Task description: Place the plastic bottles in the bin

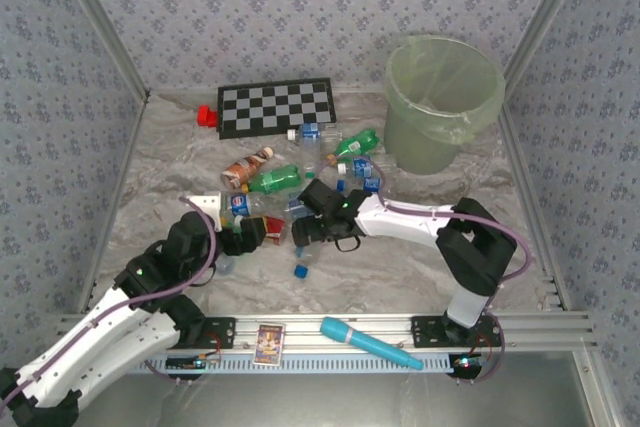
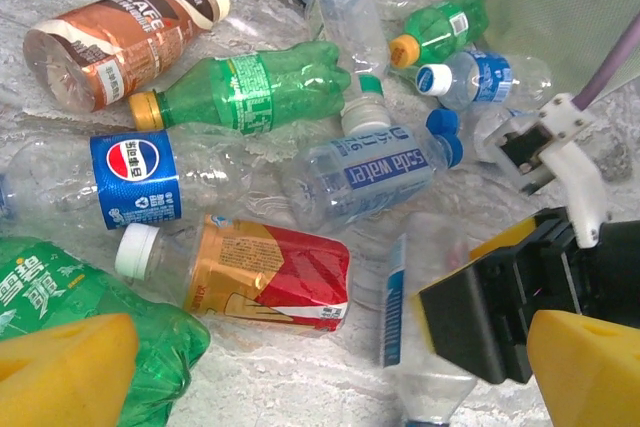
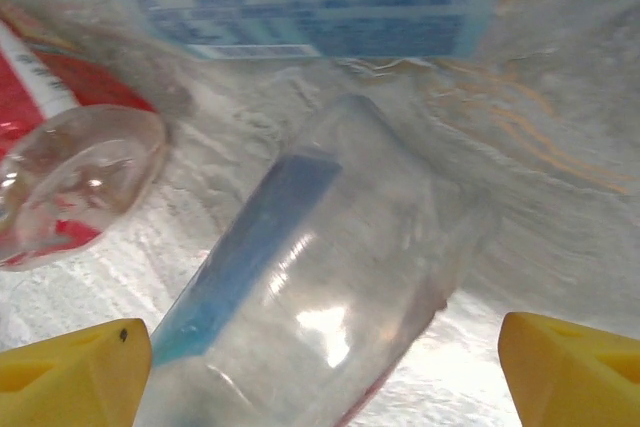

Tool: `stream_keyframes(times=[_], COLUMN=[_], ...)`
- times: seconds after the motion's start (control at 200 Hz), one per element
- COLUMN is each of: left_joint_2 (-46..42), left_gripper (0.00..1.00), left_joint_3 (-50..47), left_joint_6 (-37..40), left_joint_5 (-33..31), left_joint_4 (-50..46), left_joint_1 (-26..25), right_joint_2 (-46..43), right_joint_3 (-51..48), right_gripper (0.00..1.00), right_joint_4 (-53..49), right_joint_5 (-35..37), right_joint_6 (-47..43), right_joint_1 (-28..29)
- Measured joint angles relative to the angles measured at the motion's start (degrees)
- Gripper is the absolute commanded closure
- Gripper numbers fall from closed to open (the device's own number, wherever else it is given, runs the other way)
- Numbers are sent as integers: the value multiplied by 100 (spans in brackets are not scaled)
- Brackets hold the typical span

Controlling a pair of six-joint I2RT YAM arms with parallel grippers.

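The left arm (image 1: 110, 307) reaches out from its base, which sits far to the front and left of the bin (image 1: 428, 142). Its white link lies low and its black wrist is lifted. The left gripper (image 1: 243, 237) points toward the bin's side of the table but is well short of the bin. Its jaws are spread wide and its yellow pads (image 2: 60, 367) are far apart. The right arm (image 1: 470, 257) rises from its base in front of the bin and folds at a black elbow. Its white forearm runs leftward, away from the bin. The right gripper (image 1: 308, 231) is tipped down close to the tabletop with its jaws wide, both yellow fingertips (image 3: 570, 362) well apart. The two grippers are near each other, well left of the bin.
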Motion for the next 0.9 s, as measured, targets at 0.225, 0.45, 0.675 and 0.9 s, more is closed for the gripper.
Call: stream_keyframes(times=[0.225,0.45,0.675,0.9], left_joint_2=[205,219,219,190], left_gripper=[0,0,0,0], left_joint_3=[2,2,2,2], left_joint_6=[2,15,17,22], left_joint_5=[55,66,87,321], left_joint_4=[59,59,59,116], left_joint_1=[0,0,0,0], right_joint_2=[103,422,426,116], right_joint_3=[-48,-48,-44,-44], right_gripper=[8,13,36,39], right_joint_4=[-81,-72,-72,-109], right_joint_5=[118,76,31,61], right_joint_6=[0,63,140,129], right_joint_1=[-39,79,105,57])
